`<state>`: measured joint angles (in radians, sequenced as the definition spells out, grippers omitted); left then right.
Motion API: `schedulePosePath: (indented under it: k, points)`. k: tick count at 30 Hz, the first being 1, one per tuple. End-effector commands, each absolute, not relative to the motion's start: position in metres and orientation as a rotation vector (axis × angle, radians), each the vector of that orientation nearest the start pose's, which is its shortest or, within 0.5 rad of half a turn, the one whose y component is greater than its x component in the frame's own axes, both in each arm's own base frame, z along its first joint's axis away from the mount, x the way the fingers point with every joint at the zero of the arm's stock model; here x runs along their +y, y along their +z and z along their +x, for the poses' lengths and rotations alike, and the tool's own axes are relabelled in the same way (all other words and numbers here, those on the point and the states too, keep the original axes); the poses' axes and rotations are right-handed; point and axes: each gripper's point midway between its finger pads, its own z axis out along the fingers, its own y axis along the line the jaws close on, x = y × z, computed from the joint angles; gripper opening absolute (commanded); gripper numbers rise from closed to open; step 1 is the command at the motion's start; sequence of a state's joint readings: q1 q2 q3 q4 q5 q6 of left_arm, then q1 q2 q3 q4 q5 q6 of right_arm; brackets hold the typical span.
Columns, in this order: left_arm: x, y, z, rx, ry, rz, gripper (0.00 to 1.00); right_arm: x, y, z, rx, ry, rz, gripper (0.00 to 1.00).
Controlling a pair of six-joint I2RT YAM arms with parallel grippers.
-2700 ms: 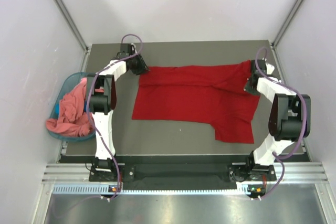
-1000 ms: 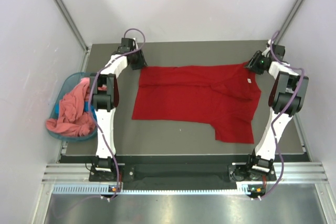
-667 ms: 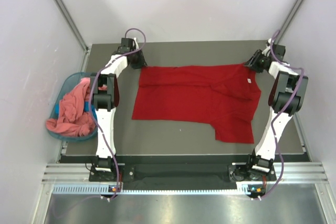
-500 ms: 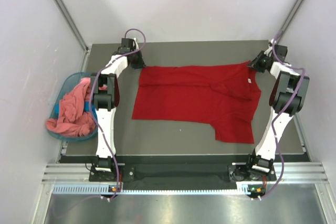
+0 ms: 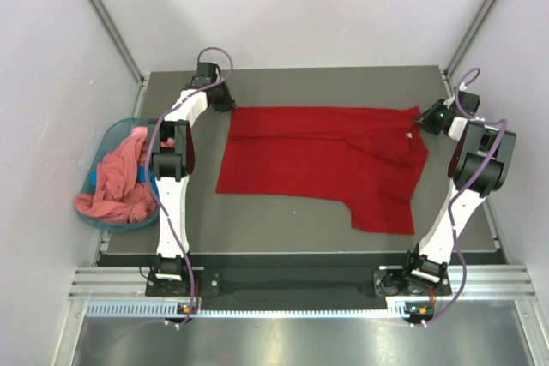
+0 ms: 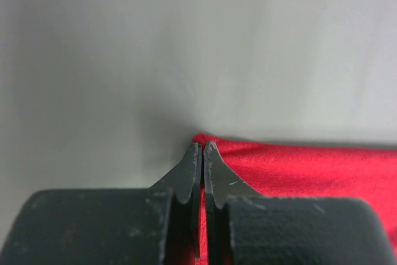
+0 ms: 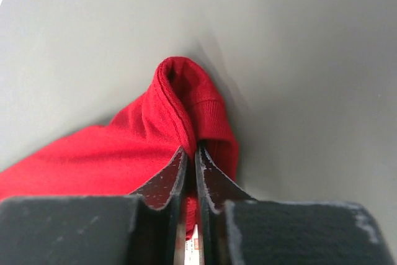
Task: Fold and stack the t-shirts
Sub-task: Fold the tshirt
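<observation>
On grey table (image 5: 283, 220), red t-shirt (image 5: 317, 156) spread

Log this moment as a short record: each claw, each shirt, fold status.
left claw: shut on the far-left corner of the red t-shirt
right claw: shut on the red t-shirt's far-right edge, cloth bunched at the tips
red t-shirt: spread across the table, one flap pointing toward the near edge
salmon-pink t-shirt: crumpled in the teal basket, left of the table
stack: not yet begun

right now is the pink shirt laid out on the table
No, the salmon-pink shirt sits bunched inside the teal basket, off the left side of the table.
</observation>
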<state>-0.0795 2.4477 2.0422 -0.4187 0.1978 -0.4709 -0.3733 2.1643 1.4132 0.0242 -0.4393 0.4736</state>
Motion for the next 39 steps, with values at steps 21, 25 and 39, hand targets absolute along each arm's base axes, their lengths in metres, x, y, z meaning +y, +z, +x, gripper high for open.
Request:
schedulePosePath:
  k: [21, 25, 39]
  points:
    - [-0.109, 0.157, 0.566, 2.315, -0.586, -0.271, 0.43, -0.061, 0.118, 0.463, 2.332, 0.349, 0.457, 0.45]
    - [-0.131, 0.130, 0.534, 2.400, -0.636, -0.239, 0.43, 0.010, 0.123, 0.459, 2.344, 0.480, 0.116, 0.48]
    - [-0.146, 0.067, 0.496, 2.570, -0.737, -0.324, 0.43, 0.056, 0.065, 0.446, 2.523, 0.436, -0.341, 0.57]
